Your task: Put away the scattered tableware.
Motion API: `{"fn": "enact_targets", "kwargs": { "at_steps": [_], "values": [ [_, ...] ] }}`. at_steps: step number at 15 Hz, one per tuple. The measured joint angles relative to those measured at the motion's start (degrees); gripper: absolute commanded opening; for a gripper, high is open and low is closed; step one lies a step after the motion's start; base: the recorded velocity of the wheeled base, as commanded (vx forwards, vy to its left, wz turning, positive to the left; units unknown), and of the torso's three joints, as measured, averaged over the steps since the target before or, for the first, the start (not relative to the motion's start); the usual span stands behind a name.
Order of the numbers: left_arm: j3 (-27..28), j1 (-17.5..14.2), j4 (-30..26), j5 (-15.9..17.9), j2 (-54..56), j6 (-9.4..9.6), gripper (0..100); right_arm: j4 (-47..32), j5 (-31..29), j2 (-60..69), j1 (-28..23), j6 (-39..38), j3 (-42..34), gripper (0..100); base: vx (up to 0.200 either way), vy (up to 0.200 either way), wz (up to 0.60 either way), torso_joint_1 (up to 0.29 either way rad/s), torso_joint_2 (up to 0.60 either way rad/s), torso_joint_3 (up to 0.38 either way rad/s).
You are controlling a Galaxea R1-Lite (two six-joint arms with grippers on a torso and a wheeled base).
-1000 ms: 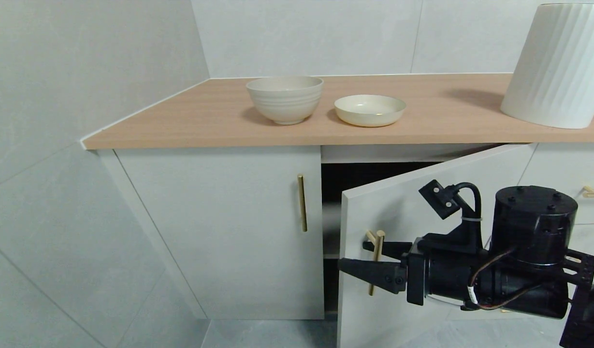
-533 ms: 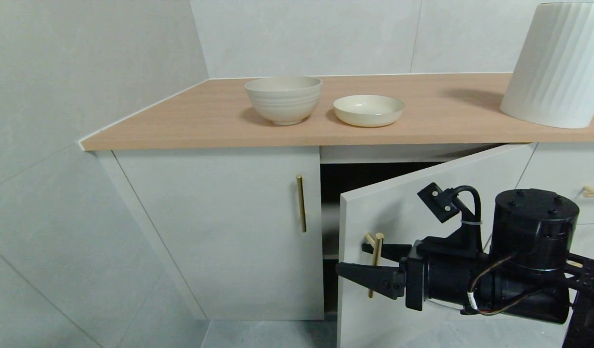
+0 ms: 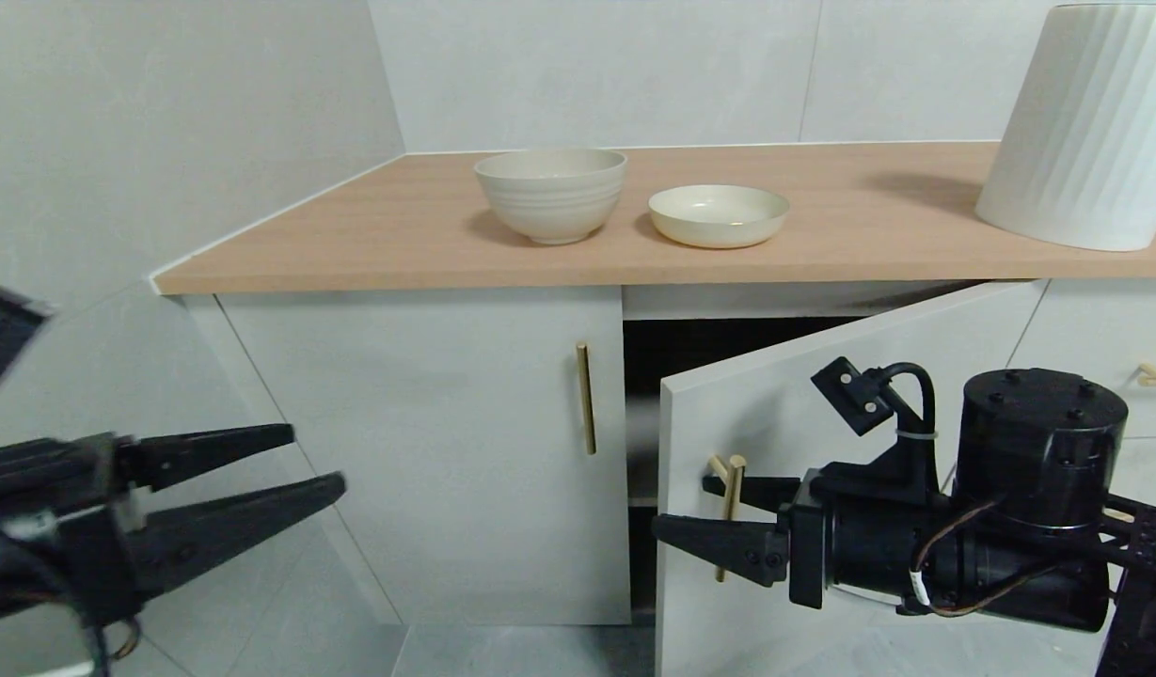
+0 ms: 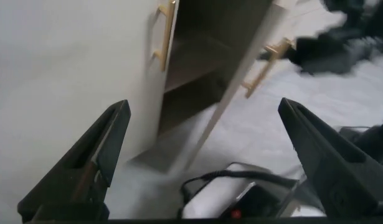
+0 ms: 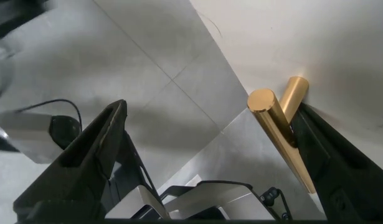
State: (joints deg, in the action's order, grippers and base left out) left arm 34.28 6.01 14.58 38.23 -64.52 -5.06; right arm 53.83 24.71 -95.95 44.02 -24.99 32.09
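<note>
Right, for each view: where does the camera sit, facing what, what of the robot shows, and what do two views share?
Head: on the head, facing forward and down at deep bowl, shallow dish and cabinet; left gripper and right gripper show.
Left wrist: on the left arm, facing the open cabinet door; its open fingers show.
Right wrist: on the right arm, facing the brass handle; own fingers show.
Shared by all: that handle.

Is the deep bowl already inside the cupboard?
No, the bowl sits on the wooden countertop beside the shallow dish.
</note>
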Motion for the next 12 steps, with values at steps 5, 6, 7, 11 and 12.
{"fn": "enact_targets", "kwargs": {
  "at_steps": [5,6,7,11,12],
  "values": [
    [-1.24,11.7,16.07,-0.44,-19.79,-8.95,100,0.3,0.16,-1.05,0.0,0.04,-0.22,100,0.0,0.0,0.0,0.0,0.0,0.0],
    [-1.76,13.93,17.8,-2.24,-22.69,-9.11,100,0.39,0.16,-1.43,0.0,0.06,-0.2,100,0.0,0.0,0.0,0.0,0.0,0.0],
    [-2.21,15.95,19.69,-4.75,-25.3,-9.22,100,0.5,0.16,-1.68,0.0,0.06,-0.15,100,0.0,0.0,0.0,0.0,0.0,0.0],
    [-3.74,20.72,29.34,-12.84,-33.46,-10.95,0,0.35,0.17,-2.08,0.0,0.09,-0.15,100,0.0,0.0,0.0,0.0,0.0,0.0],
    [-3.88,21.38,30.33,-13.76,-34.65,-12.09,0,0.3,0.2,-2.15,0.0,0.09,-0.15,100,0.0,0.0,0.0,0.0,0.0,0.0]
  ]
}}
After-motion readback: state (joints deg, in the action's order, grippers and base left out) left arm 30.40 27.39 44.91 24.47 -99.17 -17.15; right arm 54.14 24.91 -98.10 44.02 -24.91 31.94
